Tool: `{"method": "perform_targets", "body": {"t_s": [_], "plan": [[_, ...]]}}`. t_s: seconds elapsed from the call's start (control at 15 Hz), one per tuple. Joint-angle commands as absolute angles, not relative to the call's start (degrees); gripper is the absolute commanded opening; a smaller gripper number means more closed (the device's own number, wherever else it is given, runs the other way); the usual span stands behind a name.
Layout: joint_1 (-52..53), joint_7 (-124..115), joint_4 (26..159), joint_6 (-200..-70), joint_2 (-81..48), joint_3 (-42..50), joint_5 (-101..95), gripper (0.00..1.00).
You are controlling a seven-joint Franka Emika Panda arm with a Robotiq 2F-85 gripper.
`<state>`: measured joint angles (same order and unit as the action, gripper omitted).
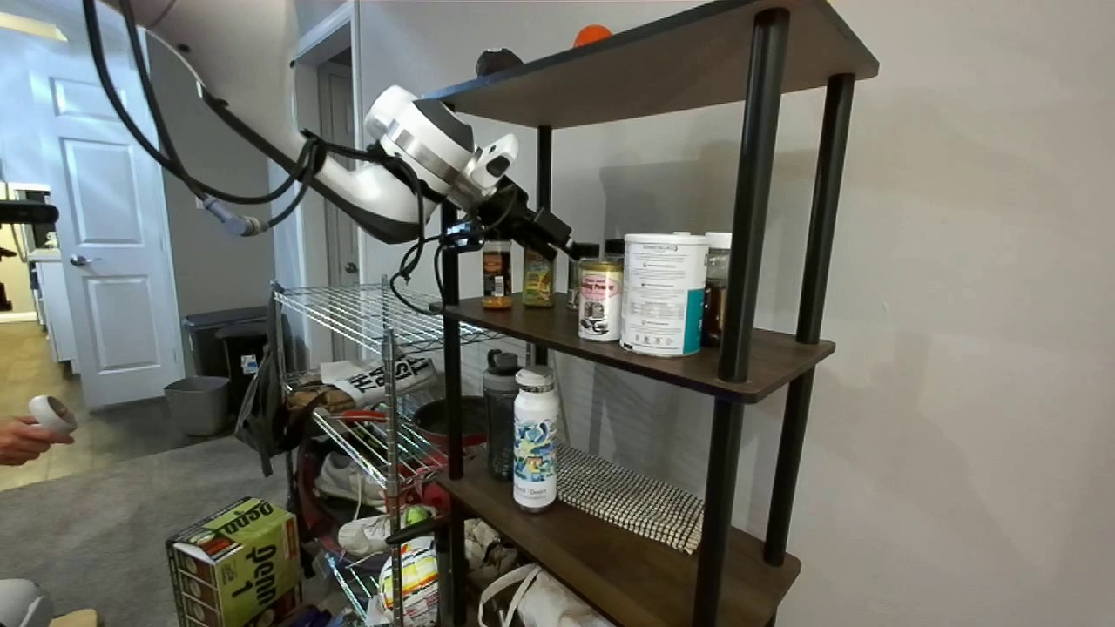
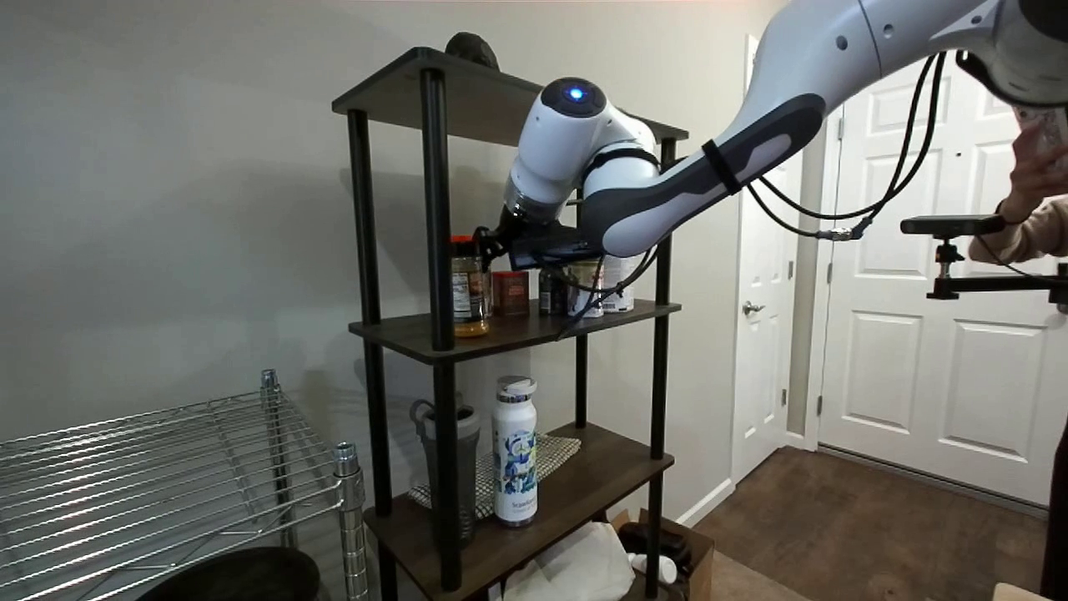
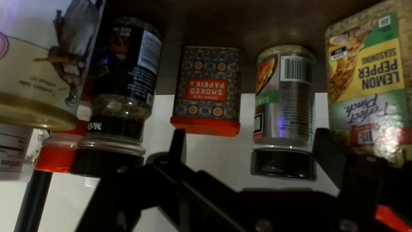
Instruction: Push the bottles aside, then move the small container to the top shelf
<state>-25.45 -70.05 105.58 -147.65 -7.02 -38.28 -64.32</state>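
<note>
The wrist view is upside down. The small container appears to be the tin with a red lid marked Smoked Paprika [image 3: 207, 87]; it also shows in an exterior view [image 2: 511, 294], standing on the middle board. A slim silver-labelled bottle with a black cap [image 3: 285, 100] stands beside it, and a dark-labelled black-capped bottle [image 3: 124, 71] stands on its other side. My gripper [image 3: 251, 137] is open and empty. One finger is by the tin's lid, the other between the silver-labelled bottle and a lemon pepper jar [image 3: 367, 71]. The top shelf [image 1: 662, 78] is above the gripper.
A pink-and-white can [image 1: 599, 300] and big white canister [image 1: 662, 296] stand on the same board. A red-capped jar [image 2: 467, 288] stands near its end. Black posts [image 1: 753, 192] flank the boards. An orange thing [image 1: 592, 35] and dark object [image 2: 472, 50] lie on the top shelf.
</note>
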Motion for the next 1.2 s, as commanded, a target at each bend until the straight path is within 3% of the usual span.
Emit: {"method": "perform_targets", "body": {"t_s": [0.0, 0.47, 1.13], "plan": [[-10.71, -67.09, 102.48, -146.71, -8.37, -23.67, -58.72, 1.0], [1.81, -66.7, 102.26, -147.1, -8.94, -9.23, -53.35, 1.0], [3.02, -65.27, 102.08, -148.78, -9.03, -5.81, -51.09, 1.0]]}}
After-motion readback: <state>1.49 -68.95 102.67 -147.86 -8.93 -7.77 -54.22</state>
